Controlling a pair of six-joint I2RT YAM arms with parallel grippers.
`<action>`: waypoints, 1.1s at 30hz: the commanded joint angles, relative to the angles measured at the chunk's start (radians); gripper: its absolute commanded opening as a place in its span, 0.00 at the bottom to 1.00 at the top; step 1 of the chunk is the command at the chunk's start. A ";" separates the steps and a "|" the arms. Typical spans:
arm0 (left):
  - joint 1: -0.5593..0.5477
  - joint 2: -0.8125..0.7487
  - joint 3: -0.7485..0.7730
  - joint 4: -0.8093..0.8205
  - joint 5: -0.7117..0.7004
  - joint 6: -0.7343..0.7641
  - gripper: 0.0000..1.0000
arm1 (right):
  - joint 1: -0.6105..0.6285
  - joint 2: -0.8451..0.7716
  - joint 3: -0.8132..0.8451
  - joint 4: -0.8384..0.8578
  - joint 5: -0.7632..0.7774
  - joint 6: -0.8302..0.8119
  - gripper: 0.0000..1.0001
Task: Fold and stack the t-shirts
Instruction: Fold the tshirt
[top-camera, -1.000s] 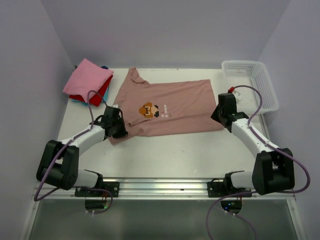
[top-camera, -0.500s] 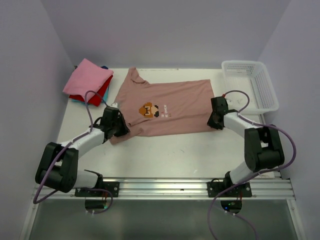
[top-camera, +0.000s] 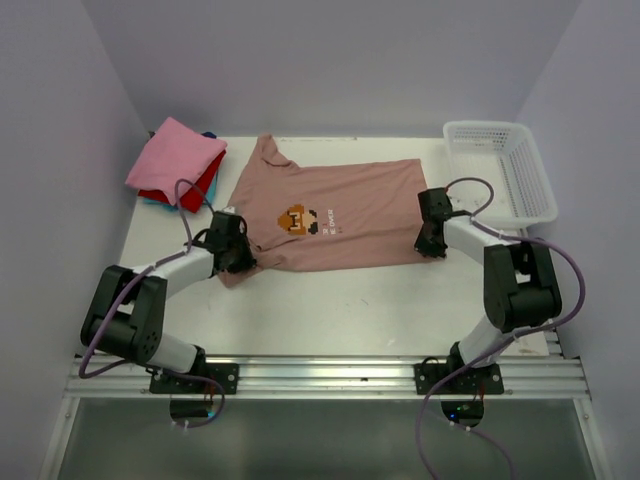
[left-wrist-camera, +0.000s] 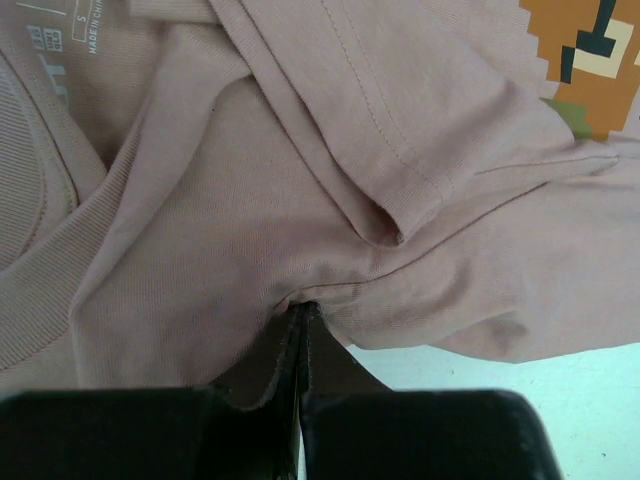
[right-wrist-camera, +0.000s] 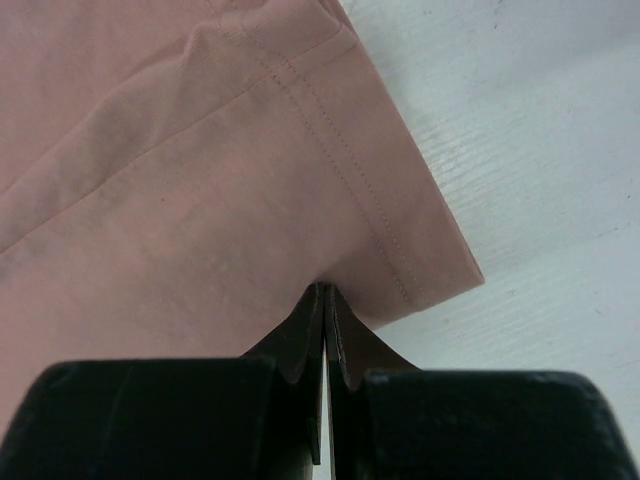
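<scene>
A dusty-pink t-shirt (top-camera: 340, 205) lies spread flat across the middle of the table, its pixel-art figure (top-camera: 299, 220) facing up. My left gripper (top-camera: 241, 262) is shut on the shirt's near-left corner by the sleeve. In the left wrist view the cloth (left-wrist-camera: 230, 210) bunches into the closed tips of that gripper (left-wrist-camera: 303, 310). My right gripper (top-camera: 429, 246) is shut on the near-right hem corner. The stitched hem (right-wrist-camera: 370, 190) runs just right of the pinched tips of the right gripper (right-wrist-camera: 325, 292). Folded t-shirts are stacked at the back left, bright pink (top-camera: 175, 158) on red (top-camera: 196, 190) on blue (top-camera: 151, 200).
A white lattice basket (top-camera: 512, 170) stands at the back right, close beside the right arm. Lilac walls enclose the table on three sides. Bare white tabletop (top-camera: 340, 300) lies between the shirt and the arm bases.
The right arm has folded in, its elbow swinging left, and its gripper has moved down at the hem. The left gripper stays where it was on the shirt.
</scene>
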 joint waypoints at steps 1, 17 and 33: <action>0.030 0.075 -0.045 -0.154 -0.145 0.022 0.00 | -0.001 0.073 0.048 -0.082 0.040 -0.014 0.00; 0.036 -0.009 -0.037 -0.360 0.050 0.019 0.00 | -0.004 0.155 0.166 -0.416 0.046 0.007 0.00; 0.036 -0.184 -0.085 -0.550 0.215 -0.041 0.00 | -0.004 0.016 0.037 -0.519 -0.089 -0.012 0.00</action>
